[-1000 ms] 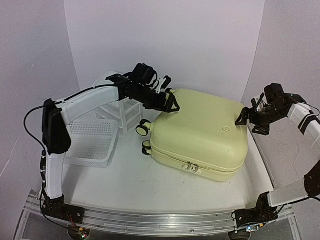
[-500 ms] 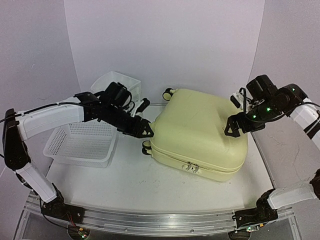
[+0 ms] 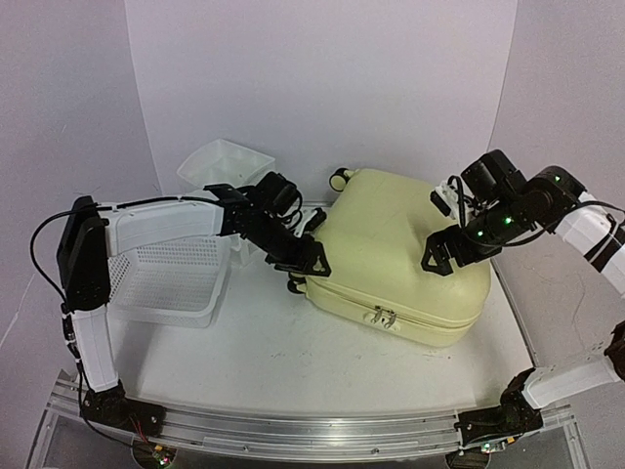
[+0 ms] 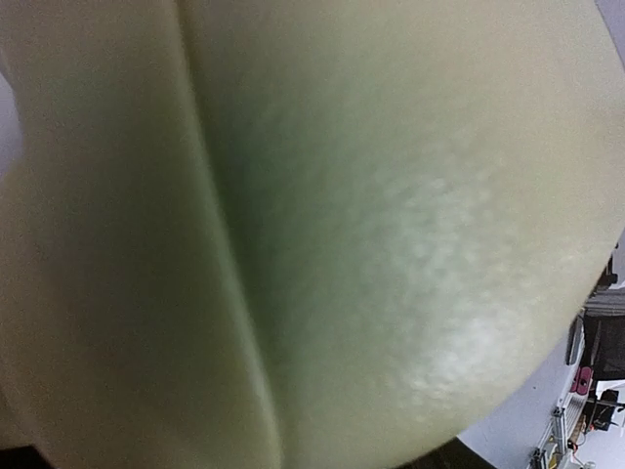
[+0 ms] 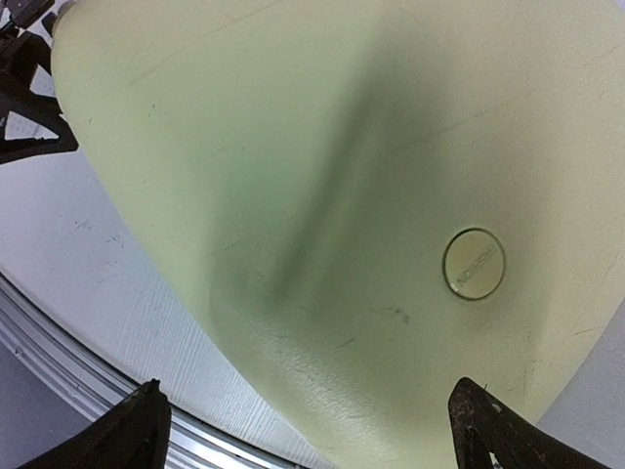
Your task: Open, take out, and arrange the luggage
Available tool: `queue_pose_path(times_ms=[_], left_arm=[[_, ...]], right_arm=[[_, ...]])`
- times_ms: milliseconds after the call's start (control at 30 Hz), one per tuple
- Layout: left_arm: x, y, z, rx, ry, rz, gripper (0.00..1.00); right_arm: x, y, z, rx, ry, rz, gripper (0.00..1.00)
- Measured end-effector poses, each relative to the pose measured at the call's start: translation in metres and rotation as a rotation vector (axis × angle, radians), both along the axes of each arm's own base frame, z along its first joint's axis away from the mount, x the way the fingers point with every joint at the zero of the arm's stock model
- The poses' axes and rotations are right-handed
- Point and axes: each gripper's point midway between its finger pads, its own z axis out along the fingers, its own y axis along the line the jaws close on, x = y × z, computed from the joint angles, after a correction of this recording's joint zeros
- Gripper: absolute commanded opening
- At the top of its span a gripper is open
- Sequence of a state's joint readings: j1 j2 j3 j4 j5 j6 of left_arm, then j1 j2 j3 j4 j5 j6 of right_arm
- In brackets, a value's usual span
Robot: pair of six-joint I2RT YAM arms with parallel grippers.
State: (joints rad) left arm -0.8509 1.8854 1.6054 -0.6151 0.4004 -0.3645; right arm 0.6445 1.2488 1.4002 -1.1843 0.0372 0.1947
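Luggage, matt hard plastic shell, finely pebbled; basket, white plastic mesh; table, smooth white

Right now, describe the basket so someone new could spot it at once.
Find the big pale yellow suitcase in the middle. Just to its left, partly under the left arm, sits a low white basket. Unlike the taller white drawer unit behind it, it has mesh walls and an open top.
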Motion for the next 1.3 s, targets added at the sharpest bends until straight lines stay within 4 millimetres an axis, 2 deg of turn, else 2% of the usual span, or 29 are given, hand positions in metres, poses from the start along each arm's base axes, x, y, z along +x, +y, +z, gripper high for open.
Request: queue_pose_path(times_ms=[100, 200, 267, 333, 433, 500, 667, 767, 900, 1000, 1100, 1200, 1300], left_arm=[[0.009, -0.013, -0.003, -0.01, -0.009, -0.003, 0.82], [0.012, -0.022, 0.003, -0.024, -0.072, -0.007, 0.92], [0.006, -0.025, 0.002, -0.023, -0.124, -0.011, 0.98], [-0.011, -0.028, 0.001, -0.045, -0.176, -0.023, 0.99], [-0.044, -0.029, -0.002, -0.059, -0.252, -0.029, 0.98], [-0.063, -0.036, -0.001, -0.07, -0.324, -0.026, 0.93], [-0.095, -0.065, -0.006, -0.155, -0.47, -0.026, 0.58], [-0.091, -0.082, -0.021, -0.178, -0.5, -0.006, 0.5], [-0.078, -0.088, -0.056, -0.129, -0.539, 0.03, 0.49], [-0.068, -0.09, -0.071, -0.095, -0.582, 0.071, 0.5], [-0.066, -0.093, -0.073, -0.088, -0.611, 0.102, 0.54], [-0.069, -0.097, -0.067, -0.1, -0.637, 0.114, 0.65], [-0.073, -0.103, -0.057, -0.122, -0.658, 0.128, 0.68]], right_arm=[[0.0, -0.003, -0.007, -0.014, 0.009, -0.018, 0.98], [0.001, -0.007, -0.012, -0.034, 0.007, -0.037, 0.98], [0.002, -0.01, -0.014, -0.047, 0.0, -0.049, 0.98], [0.003, -0.012, -0.014, -0.056, -0.007, -0.057, 0.98], [0.005, -0.014, -0.014, -0.063, -0.016, -0.065, 0.98], [0.006, -0.014, -0.013, -0.063, -0.02, -0.067, 0.98], [0.008, -0.012, -0.012, -0.053, -0.03, -0.069, 0.98], [0.01, -0.011, -0.011, -0.045, -0.037, -0.073, 0.98], [0.009, -0.012, -0.013, -0.038, -0.042, -0.077, 0.98], [0.005, -0.015, -0.015, -0.034, -0.043, -0.081, 0.98], [0.004, -0.015, -0.015, -0.028, -0.044, -0.083, 0.98], [0.003, -0.015, -0.016, -0.023, -0.044, -0.085, 0.98], [0.004, -0.014, -0.017, -0.015, -0.048, -0.088, 0.98]])
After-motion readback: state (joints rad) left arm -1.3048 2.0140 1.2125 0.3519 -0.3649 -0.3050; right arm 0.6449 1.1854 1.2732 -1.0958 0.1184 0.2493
